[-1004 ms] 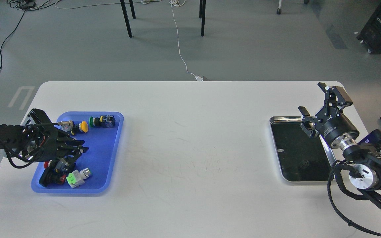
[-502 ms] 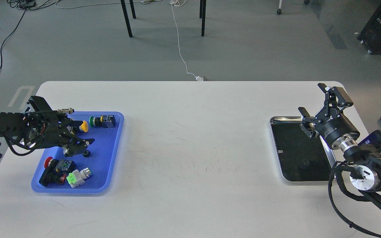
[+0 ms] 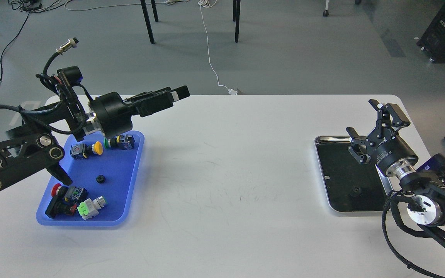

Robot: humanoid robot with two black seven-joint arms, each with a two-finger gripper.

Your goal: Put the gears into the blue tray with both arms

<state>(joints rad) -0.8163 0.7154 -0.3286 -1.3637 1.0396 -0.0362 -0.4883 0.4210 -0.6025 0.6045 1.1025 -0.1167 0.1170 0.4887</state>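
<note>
The blue tray (image 3: 119, 166) lies at the table's left. One small black gear (image 3: 100, 179) rests loose on its bare middle. A second gear (image 3: 356, 190) lies inside the silver-rimmed tray (image 3: 341, 170) at the right. My left gripper (image 3: 176, 94) is raised above the blue tray's far right corner and points right. It is seen side-on, so its fingers overlap, and nothing shows between them. My right gripper (image 3: 370, 124) hovers over the silver tray's far edge, open and empty, well above that gear.
Several push-button switches share the blue tray: a yellow one (image 3: 87, 149), a green one (image 3: 120, 141), a red one (image 3: 65, 196) and a white-green one (image 3: 91, 204). My left forearm (image 3: 17, 158) overhangs the tray's left side.
My left gripper let go of a gear on the blue tray, then rose out of it and swung up and to the right. My right gripper barely shifted.
</note>
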